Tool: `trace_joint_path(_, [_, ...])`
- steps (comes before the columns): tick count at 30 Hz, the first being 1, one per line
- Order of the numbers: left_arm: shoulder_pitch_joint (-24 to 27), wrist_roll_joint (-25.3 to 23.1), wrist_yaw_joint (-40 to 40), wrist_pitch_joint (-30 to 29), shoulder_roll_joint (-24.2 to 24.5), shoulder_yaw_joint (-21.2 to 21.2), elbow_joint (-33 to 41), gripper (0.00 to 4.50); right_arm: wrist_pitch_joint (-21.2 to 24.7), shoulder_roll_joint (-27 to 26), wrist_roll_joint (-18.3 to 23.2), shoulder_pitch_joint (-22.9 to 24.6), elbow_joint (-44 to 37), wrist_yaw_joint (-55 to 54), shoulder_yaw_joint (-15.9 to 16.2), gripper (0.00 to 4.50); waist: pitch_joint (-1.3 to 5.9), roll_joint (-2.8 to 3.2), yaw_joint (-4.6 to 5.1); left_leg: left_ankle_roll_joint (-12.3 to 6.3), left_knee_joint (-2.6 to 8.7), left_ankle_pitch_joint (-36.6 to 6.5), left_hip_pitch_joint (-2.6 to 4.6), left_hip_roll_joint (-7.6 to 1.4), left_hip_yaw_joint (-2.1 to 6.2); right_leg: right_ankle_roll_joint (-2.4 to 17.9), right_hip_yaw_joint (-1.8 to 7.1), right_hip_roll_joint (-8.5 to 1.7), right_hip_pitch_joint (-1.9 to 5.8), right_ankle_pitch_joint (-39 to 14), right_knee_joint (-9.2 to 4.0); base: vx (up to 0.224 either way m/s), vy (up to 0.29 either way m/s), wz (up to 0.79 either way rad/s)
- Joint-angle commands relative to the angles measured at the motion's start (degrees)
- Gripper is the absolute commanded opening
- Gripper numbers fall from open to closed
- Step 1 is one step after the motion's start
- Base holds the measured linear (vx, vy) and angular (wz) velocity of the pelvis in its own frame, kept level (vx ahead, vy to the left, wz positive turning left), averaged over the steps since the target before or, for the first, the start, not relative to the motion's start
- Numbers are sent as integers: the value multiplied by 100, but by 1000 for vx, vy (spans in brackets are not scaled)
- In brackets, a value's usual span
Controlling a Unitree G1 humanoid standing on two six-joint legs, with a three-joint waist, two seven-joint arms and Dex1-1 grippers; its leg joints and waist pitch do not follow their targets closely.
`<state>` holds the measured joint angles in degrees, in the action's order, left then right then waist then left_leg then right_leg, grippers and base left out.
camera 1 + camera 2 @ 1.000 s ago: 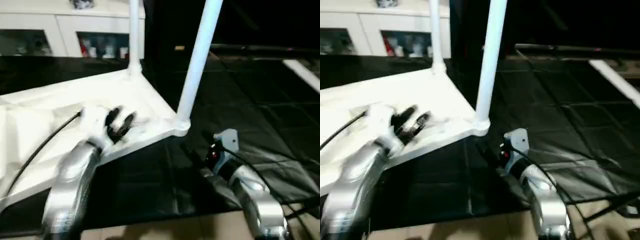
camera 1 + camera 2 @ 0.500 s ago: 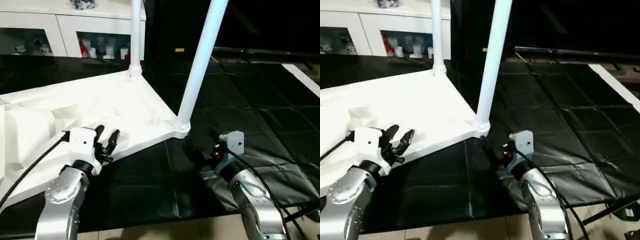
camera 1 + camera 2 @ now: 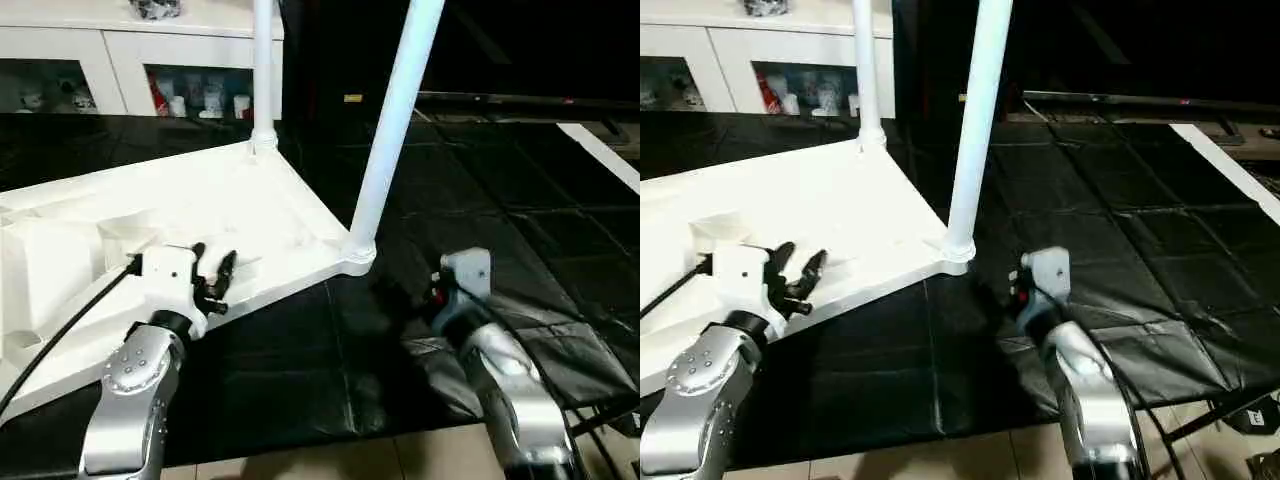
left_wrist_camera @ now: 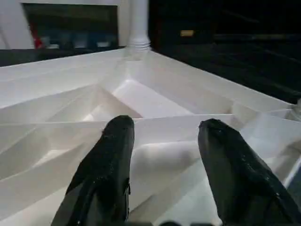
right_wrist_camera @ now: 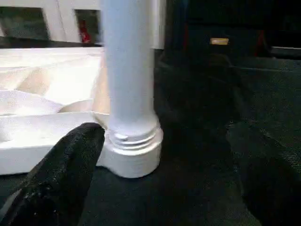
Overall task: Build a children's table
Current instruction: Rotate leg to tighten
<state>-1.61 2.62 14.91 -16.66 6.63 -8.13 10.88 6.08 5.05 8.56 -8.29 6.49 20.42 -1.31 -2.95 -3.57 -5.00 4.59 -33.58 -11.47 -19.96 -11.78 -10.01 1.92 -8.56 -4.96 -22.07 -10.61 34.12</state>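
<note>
White plastic top: children's table (image 3: 200, 215) is lying upside down on the black mat (image 3: 500, 230), ribbed underside facing up.
Near leg: near leg (image 3: 390, 130) is standing upright in the corner socket of the table top closest to the right gripper, threaded collar seated at its base.
Far leg: far leg (image 3: 263, 75) is rising upright from the table top's far corner.
Left gripper: left gripper (image 3: 212, 279) is hovering over the table top's near edge, jaws standing partly apart, holding nothing; fingers (image 4: 110, 169) are pointing across a rib of the underside.
Right gripper: right gripper (image 5: 155, 160) is sitting on the mat side of the near leg's base, jaws spread wide to either side of the collar, not closing on it; whether a finger is touching the collar I cannot tell.
Background: white cabinet (image 3: 110, 60) with glass doors is standing beyond the table top's far edge.
</note>
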Motion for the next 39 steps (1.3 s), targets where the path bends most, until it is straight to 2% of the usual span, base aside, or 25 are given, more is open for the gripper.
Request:
trace_joint_path(1, [60, 16, -133, -14, 7, -106, 74, 247, 35, 4, -70, -114, 121, -221, -161, 450, 296, 113, 1, -4, 447, -1232, 8, -245, 101, 411, 466, -426, 251, -1418, -448, 0, 0, 0])
trace_joint_path(3, [86, 51, -183, 28, -10, -173, 104, 247, 97, -14, -60, -133, 116, -235, -151, 450, 295, 103, 4, -4, 446, -1271, 3, -241, 100, 348, 463, -420, 257, -1436, -462, 0, 0, 0])
trace_joint_path(4, [106, 67, -230, 56, -28, -218, 125, 247, 163, -20, -75, -130, 102, -258, -134, 450, 303, 178, -12, 6, 445, -1259, 5, -239, 110, 365, 463, -420, 259, -1368, -449, 0, 0, 0])
trace_joint_path(5, [132, 78, -282, 109, -45, -254, 148, 247, 223, -34, -86, -124, 91, -296, -125, 450, 302, 134, 7, 0, 447, -1246, 1, -247, 107, 373, 461, -406, 258, -1269, -451, 0, 0, 0])
trace_joint_path(6, [217, 97, -372, 150, -86, -328, 239, 247, 378, -77, -39, -113, 107, -336, -132, 450, 307, 142, -8, 1, 449, -1250, 2, -245, 110, 401, 461, -410, 264, -1222, -440, 0, 0, 0])
trace_joint_path(8, [298, 104, -436, 150, -102, -373, 297, 247, 383, -108, 27, -102, 129, -321, -129, 450, 302, 140, -7, 3, 452, -1304, 5, -256, 106, 444, 463, -413, 260, -1205, -438, 0, 0, 0])
trace_joint_path(9, [414, 128, -468, 77, -94, -404, 353, 247, 392, -150, 126, -88, 134, -320, -115, 450, 297, 102, -7, -10, 452, -1331, -4, -252, 102, 438, 463, -419, 266, -1266, -446, 0, 0, 0])
trace_joint_path(11, [437, 107, -444, 70, -61, -384, 348, 247, 432, -156, 129, -91, 141, -329, -103, 450, 290, 129, -19, -20, 453, -1361, 3, -242, 101, 389, 462, -421, 253, -1431, -466, 0, 0, 0])
trace_joint_path(14, [433, 47, -386, 79, 17, -323, 314, 247, 522, -139, 49, -130, 203, -370, -45, 450, 282, 135, -20, 25, 464, -1448, 16, -245, 112, 301, 457, -410, 240, -1587, -484, 0, 0, 0])
trace_joint_path(15, [426, 60, -374, 93, 22, -314, 306, 247, 535, -122, -58, -143, 195, -435, 3, 450, 281, 56, -10, 15, 461, -1445, 5, -247, 104, 278, 459, -413, 243, -1623, -495, 0, 0, 0])
trace_joint_path(16, [414, 85, -360, 117, 29, -310, 281, 247, 602, -75, -186, -162, 168, -465, 78, 450, 277, 99, -22, 39, 467, -1427, 7, -244, 113, 267, 459, -422, 240, -1685, -484, 0, 0, 0])
trace_joint_path(21, [417, 102, -396, 151, 60, -291, 208, 247, 529, -86, -132, -153, 147, -409, 88, 450, 289, 94, -16, 26, 453, -1347, 1, -238, 107, 232, 466, -423, 241, -1585, -476, 0, 0, 0])
trace_joint_path(22, [417, 120, -390, 197, 79, -298, 145, 247, 594, -65, -91, -137, 107, -315, 147, 450, 293, 69, -14, 15, 452, -1309, 0, -241, 105, 235, 466, -418, 242, -1539, -469, 0, 0, 0])
trace_joint_path(24, [420, 129, -378, 278, 100, -317, 29, 247, 668, -45, -39, -148, 105, -201, 199, 450, 293, 104, -11, -6, 451, -1268, 2, -238, 106, 260, 466, -408, 243, -1450, -457, 0, 0, 0])
trace_joint_path(39, [420, 129, -378, 278, 100, -317, 29, 247, 668, -45, -39, -148, 105, -201, 199, 450, 296, 94, -16, 20, 447, -1271, 3, -242, 102, 306, 468, -422, 250, -1462, -457, 0, 0, 0])
